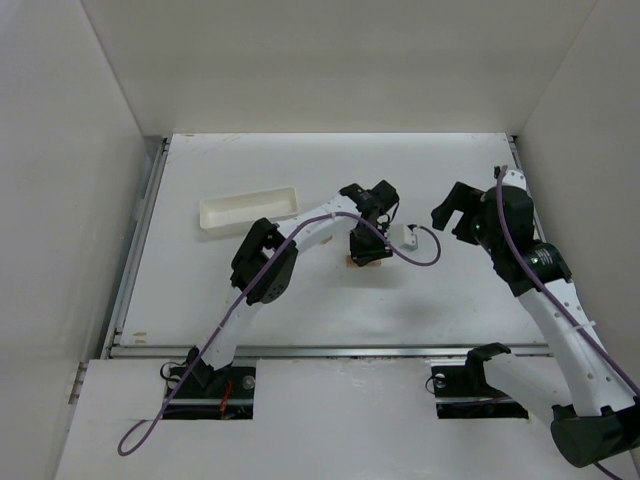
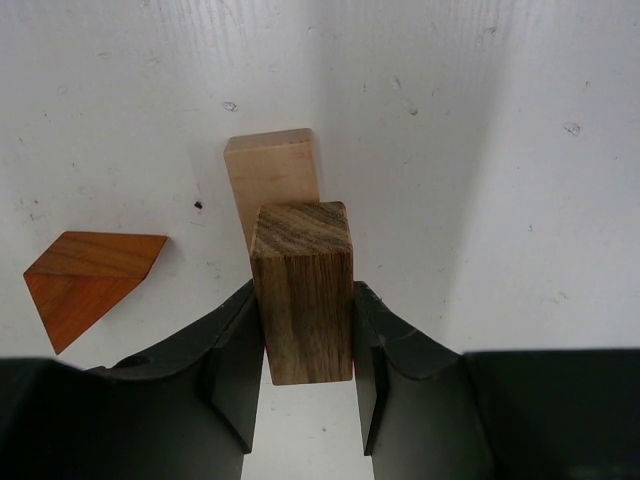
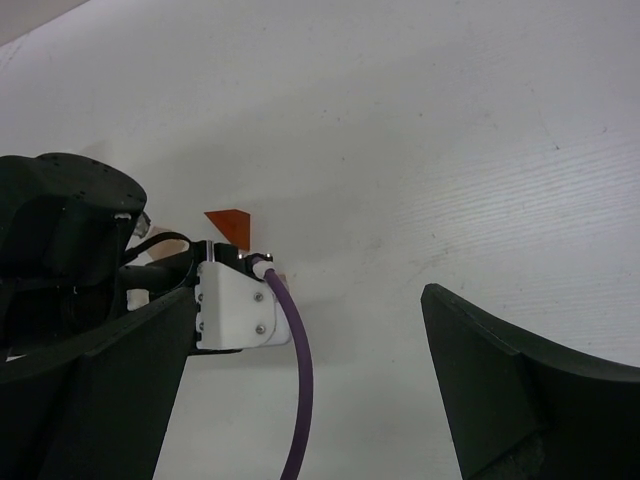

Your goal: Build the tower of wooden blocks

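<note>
My left gripper (image 2: 306, 345) is shut on a brown wooden block (image 2: 302, 290), held upright between both fingers. Just beyond it a light tan block (image 2: 270, 175) lies on the white table; whether the two touch is not clear. An orange-red triangular wedge (image 2: 85, 280) lies flat to the left, apart from both. From above, the left gripper (image 1: 366, 246) points down over the blocks (image 1: 364, 262) near the table's middle. My right gripper (image 1: 453, 216) hangs open to the right with nothing between its fingers (image 3: 505, 390). The wedge (image 3: 230, 225) shows small beyond the left wrist.
A long white tray (image 1: 248, 210) lies at the back left. The left arm's white camera mount (image 3: 235, 305) and purple cable (image 3: 295, 370) hang close in front of the right gripper. White walls enclose the table on three sides.
</note>
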`<state>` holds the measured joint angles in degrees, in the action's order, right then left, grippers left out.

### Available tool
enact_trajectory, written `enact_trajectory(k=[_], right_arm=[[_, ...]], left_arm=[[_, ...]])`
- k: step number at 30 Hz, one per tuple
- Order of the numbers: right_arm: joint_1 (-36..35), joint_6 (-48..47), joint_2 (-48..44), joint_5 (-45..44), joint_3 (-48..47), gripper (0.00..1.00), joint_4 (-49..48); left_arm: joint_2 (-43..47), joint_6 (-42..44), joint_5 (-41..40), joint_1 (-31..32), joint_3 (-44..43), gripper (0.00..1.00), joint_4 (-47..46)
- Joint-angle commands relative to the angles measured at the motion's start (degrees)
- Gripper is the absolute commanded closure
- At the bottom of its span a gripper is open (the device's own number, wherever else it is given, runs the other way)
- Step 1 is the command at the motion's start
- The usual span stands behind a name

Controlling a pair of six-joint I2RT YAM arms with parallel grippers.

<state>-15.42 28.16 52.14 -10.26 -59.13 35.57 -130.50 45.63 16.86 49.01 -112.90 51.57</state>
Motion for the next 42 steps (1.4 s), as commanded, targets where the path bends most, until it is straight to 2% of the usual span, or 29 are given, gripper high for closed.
enact_trajectory(k=[1,23,42], right_arm=[[0.2,0.4,-0.9,-0.4,0.2,0.0,-2.3],[0.2,0.4,-2.0,-0.4,0.2,0.0,-2.3],[0.2,0.4,-2.0,-1.0,0.2,0.0,-2.3]], left_arm=[[-0.1,1.0,0.7,0.5,-2.1,1.0,2.1],[-0.2,-0.6,1.2,0.5,-6.0,1.0,2.1],[-0.7,-0.6,0.6,0.5,-1.8,1.0,2.1]])
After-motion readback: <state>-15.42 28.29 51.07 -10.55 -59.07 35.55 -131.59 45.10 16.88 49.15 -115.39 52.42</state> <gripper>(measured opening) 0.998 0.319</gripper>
